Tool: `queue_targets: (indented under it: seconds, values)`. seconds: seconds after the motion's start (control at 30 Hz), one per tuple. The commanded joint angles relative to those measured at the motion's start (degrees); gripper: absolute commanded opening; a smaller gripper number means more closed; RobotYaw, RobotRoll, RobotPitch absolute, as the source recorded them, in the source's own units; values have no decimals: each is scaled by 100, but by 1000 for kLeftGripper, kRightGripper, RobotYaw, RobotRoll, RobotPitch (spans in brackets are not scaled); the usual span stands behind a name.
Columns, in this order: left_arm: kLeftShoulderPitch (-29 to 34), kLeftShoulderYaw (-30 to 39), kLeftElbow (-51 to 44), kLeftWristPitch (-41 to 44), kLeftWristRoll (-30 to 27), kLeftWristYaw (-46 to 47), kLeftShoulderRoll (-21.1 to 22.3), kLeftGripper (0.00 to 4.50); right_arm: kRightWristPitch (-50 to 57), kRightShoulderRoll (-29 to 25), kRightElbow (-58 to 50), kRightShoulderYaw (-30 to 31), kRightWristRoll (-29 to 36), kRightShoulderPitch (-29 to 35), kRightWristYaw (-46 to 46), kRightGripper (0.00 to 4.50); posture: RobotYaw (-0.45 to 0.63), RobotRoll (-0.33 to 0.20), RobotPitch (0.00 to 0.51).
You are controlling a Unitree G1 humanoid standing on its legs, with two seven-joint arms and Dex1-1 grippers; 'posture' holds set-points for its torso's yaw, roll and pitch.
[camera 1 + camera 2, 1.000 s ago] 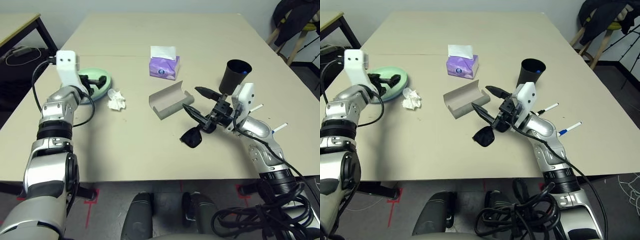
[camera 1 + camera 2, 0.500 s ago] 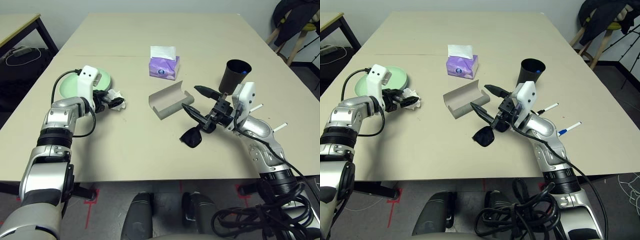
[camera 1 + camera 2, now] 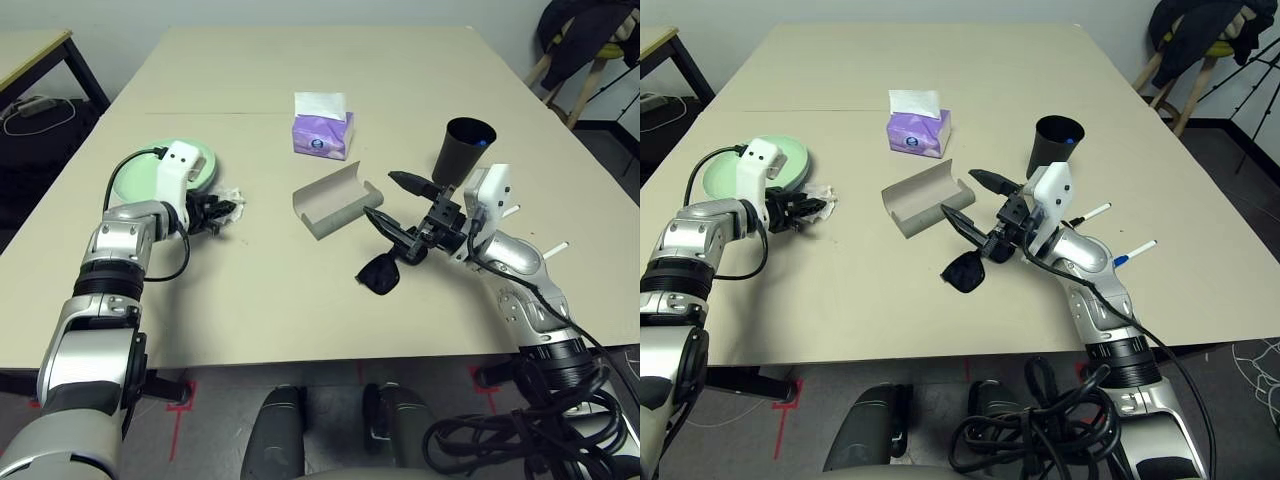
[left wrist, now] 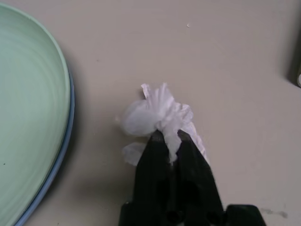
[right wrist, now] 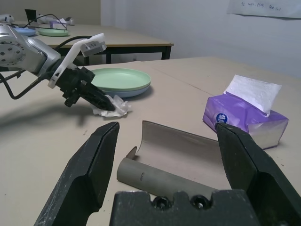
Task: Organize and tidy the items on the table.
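My left gripper (image 3: 222,211) is shut on the crumpled white tissue (image 4: 155,112), which lies on the table (image 3: 250,310) just beside the stacked plates. The pale green plate (image 3: 135,178) sits on top of a pale blue plate (image 4: 66,136) whose rim shows beneath it. My right gripper (image 3: 393,204) is open and hovers low above the black sunglasses (image 3: 379,274), close to the grey glasses case (image 3: 330,201), which lies open. The black cup (image 3: 464,146) stands behind the right gripper. Two thin white pens (image 3: 1095,212) (image 3: 1137,250) lie to the right of that arm.
A purple tissue box (image 3: 321,130) stands at the middle back of the table. A dark-framed desk (image 3: 35,50) is beyond the far left corner, and a chair with dark clothing (image 3: 590,40) is at the back right.
My left gripper came off the plates, moved right to the tissue and closed on it. My right arm has stayed where it was.
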Motion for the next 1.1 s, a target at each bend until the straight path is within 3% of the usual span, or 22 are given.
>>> queue_targets:
  seconds: [0.03, 0.27, 0.47, 0.63, 0.77, 1.1]
  values:
    - [61, -67, -59, 93, 93, -49, 81, 15, 6, -2, -70, -36, 2, 4, 4, 4500, 75, 0, 76]
    - [-94, 203, -198, 416, -174, 4, 7, 15, -14, 13, -28, -35, -4, -17, 9, 4500, 77, 0, 74]
    - [-794, 1372, 66, 559, -984, 870, -410, 15, -18, 28, -13, -31, -4, -20, 16, 4500, 78, 0, 75]
    - [-1346, 1879, 1082, -361, -829, 2568, -486, 15, -25, 40, -4, -42, -15, -22, 3, 4500, 77, 0, 75]
    - [-1503, 1823, 1797, -1231, -486, 3664, -448, 15, -33, 52, 6, -51, -16, -34, -16, 4500, 79, 0, 73]
    - [-1623, 1772, 2439, -1664, -307, 4517, -566, 15, -16, 59, 15, -51, -19, -73, -10, 4500, 78, 0, 70]
